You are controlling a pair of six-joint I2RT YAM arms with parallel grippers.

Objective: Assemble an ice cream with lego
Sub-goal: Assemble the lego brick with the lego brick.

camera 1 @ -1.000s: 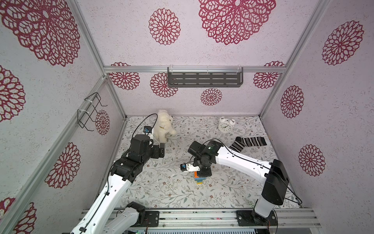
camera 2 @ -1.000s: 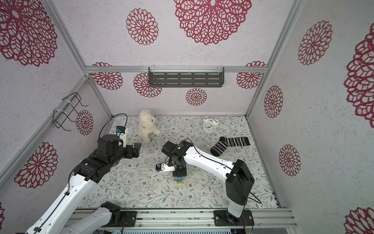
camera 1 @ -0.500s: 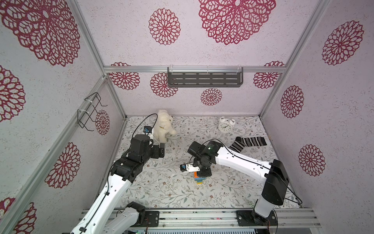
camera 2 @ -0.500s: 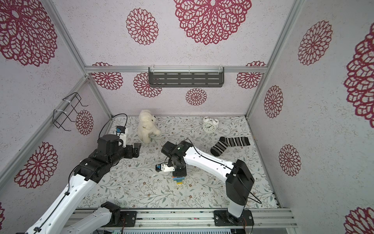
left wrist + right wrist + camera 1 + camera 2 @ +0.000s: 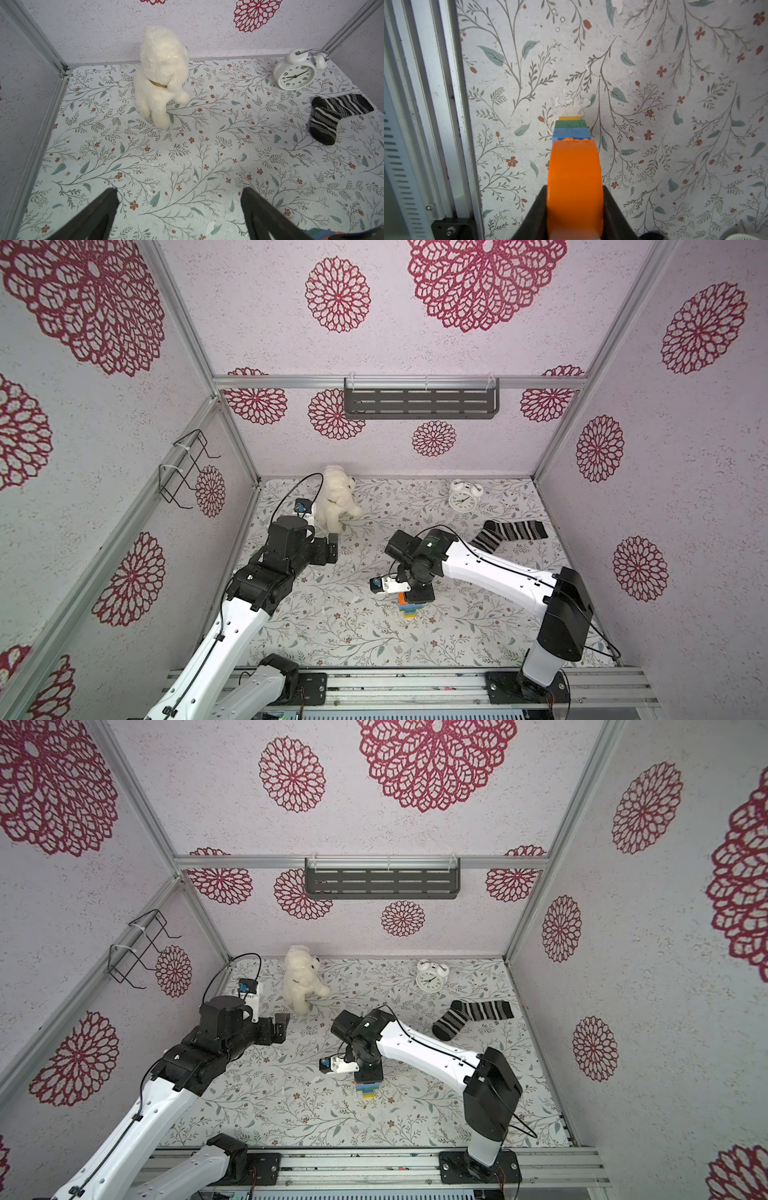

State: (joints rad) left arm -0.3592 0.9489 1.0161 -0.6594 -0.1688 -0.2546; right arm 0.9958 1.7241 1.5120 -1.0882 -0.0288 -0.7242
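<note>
Right wrist: ice cream (image 5: 572,133) stacks yellow, green, light-blue, orange dome (image 5: 574,176).

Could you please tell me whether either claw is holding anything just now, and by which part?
The right claw is shut on the orange dome topping the ice cream stack, pinching its two opposite sides. The left claw is open and empty.

Clock (image 5: 294,75): dial bore black numerals 1 to 12, tilted; 12, 3, 6 and 9 read clearly in left wrist view.
Top views: dial too small to read.
</note>
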